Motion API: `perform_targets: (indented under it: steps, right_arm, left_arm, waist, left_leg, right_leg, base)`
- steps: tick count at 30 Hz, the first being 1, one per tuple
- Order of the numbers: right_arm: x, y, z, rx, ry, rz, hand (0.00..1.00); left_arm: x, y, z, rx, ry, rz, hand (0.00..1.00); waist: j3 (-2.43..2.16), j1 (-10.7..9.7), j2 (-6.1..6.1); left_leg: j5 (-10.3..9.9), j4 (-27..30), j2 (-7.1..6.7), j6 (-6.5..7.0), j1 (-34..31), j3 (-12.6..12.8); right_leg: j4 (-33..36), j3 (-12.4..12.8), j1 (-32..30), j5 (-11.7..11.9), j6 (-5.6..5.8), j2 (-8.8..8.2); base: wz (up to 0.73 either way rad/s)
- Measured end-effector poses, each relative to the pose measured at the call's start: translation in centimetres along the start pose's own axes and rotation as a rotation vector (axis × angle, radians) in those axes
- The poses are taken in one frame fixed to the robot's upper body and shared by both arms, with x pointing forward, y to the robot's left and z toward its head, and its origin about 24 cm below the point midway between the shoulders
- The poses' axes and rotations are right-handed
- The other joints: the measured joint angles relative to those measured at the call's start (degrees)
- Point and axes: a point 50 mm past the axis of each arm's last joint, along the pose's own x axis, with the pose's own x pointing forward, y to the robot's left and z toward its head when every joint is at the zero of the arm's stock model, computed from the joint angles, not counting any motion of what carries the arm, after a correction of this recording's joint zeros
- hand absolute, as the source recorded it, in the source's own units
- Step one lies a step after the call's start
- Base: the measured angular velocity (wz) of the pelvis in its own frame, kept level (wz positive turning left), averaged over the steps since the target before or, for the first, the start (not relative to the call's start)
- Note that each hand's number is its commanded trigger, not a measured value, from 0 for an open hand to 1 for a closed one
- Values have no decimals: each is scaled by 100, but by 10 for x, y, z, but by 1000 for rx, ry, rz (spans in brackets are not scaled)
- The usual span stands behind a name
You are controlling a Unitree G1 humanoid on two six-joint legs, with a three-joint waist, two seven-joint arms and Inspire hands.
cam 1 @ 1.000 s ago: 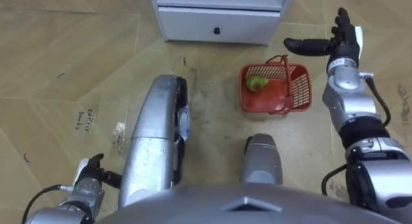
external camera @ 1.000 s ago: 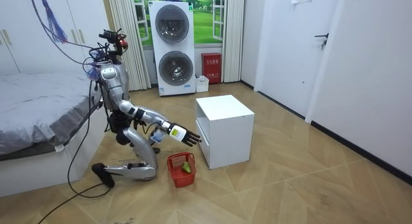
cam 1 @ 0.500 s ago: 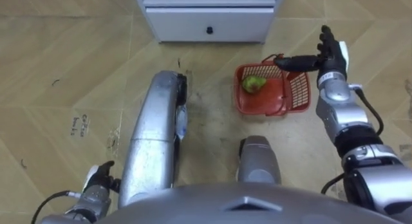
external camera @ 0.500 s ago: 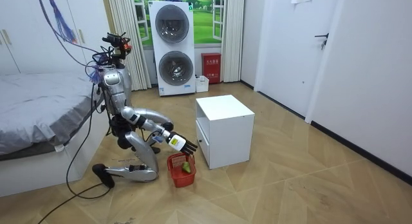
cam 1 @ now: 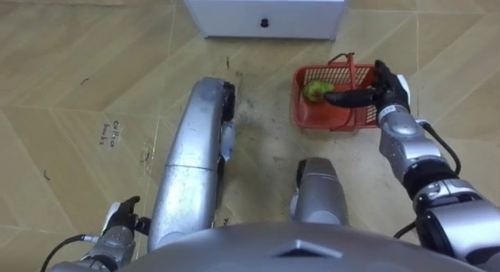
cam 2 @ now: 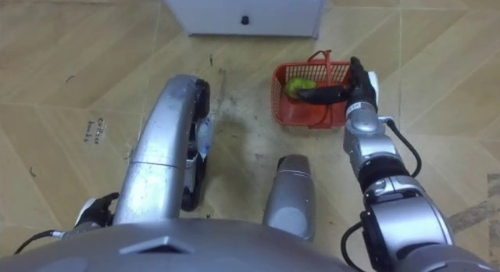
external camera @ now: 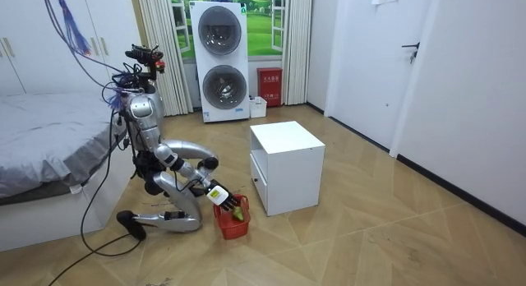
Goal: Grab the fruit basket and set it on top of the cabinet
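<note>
A red plastic fruit basket (cam 1: pixel 300 108) stands on the wooden floor in front of my right knee, its handle (cam 1: pixel 349 66) upright. A green fruit (cam 1: pixel 315 89) lies in its far left corner. My right hand (cam 1: pixel 384 94) hovers at the basket's right rim, open, fingers straight and the thumb stretched left across the inside, close to the handle. In the room view I kneel on the floor, with the right hand (external camera: pixel 219 195) low over the basket (external camera: pixel 233 223). My left hand (cam 1: pixel 121 223) hangs idle low beside my left leg, fingers relaxed.
A white drawer cabinet (cam 1: pixel 266 20) stands just beyond the basket, its drawer closed. In the room view the cabinet (external camera: pixel 284 165) is at the right of me and a bed (external camera: pixel 45 146) at the left. Bare floor lies right of the basket.
My right hand has come down from beside the cabinet to the basket's right rim, thumb now over the inside. The basket has not moved.
</note>
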Motion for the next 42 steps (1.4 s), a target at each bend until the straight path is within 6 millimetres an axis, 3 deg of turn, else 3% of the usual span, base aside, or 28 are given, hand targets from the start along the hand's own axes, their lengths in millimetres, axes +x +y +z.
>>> perform_targets:
  steps: [9, 15, 18, 28, 29, 30, 31, 32, 42]
  right_arm:
    - [1, -4, -11, -14, 62, 1, 0]
    - [1, -6, -11, -39, 66, 2, 0]
    - [1, -4, -12, -49, 67, 12, 0]
    - [0, -3, -13, -33, 73, 22, 0]
    - [0, -3, -13, -33, 75, 25, 6]
    - [0, -2, -14, -32, 77, 31, 38]
    - [0, -1, -14, -34, 79, 37, 82]
    - [0, 0, -15, -40, 79, 41, 100]
    - [-1, 2, -18, -58, 95, 69, 100]
  left_arm:
    - [0, -1, 2, -23, 0, -6, 0]
    - [0, -3, 2, -7, 1, -14, 0]
    - [0, -4, 2, -8, -1, -17, 0]
    - [0, -6, 3, 10, -7, -42, 0]
    - [0, -6, 3, 11, -7, -43, 0]
    - [0, -7, 3, 12, -6, -45, 0]
    - [0, -7, 2, 14, -5, -46, 0]
    - [-1, -7, 2, 16, -4, -47, 0]
    - [-1, -9, 2, 28, -8, -57, 0]
  waist:
    - [37, 22, 94]
    - [40, 16, 81]
    - [52, 16, 58]
    - [55, 17, 46]
    - [55, 22, 46]
    - [55, 34, 46]
    - [55, 42, 47]
    - [55, 44, 47]
    - [53, 59, 51]
  left_leg:
    - [-1, -98, 21, -2, -151, 59]
    - [2, -188, 41, -9, -191, 108]
    - [44, -185, 52, -91, -195, 113]
    - [44, -183, 48, -91, -189, 114]
    - [44, -182, 48, -91, -185, 114]
    - [44, -179, 51, -91, -178, 108]
    - [44, -176, 53, -91, -172, 97]
    - [44, -175, 58, -91, -170, 94]
    - [45, -168, 109, -93, -145, 50]
  right_leg:
    - [142, 13, -219, 0, 0, -33]
    - [184, 8, -291, 0, 0, -65]
    - [186, 9, -280, 0, 0, -52]
    - [186, -14, -284, 0, 0, -74]
    - [186, -12, -279, 0, 0, -73]
    - [186, -8, -277, 0, 0, -64]
    - [186, -7, -274, 0, 0, -55]
    - [186, -7, -275, 0, 0, -48]
    - [186, -7, -280, 0, 0, 33]
  base:
    - [5]
    - [5]
    - [0]
    - [0]
    - [0]
    - [-4]
    - [-4]
    - [-5]
    - [-2]
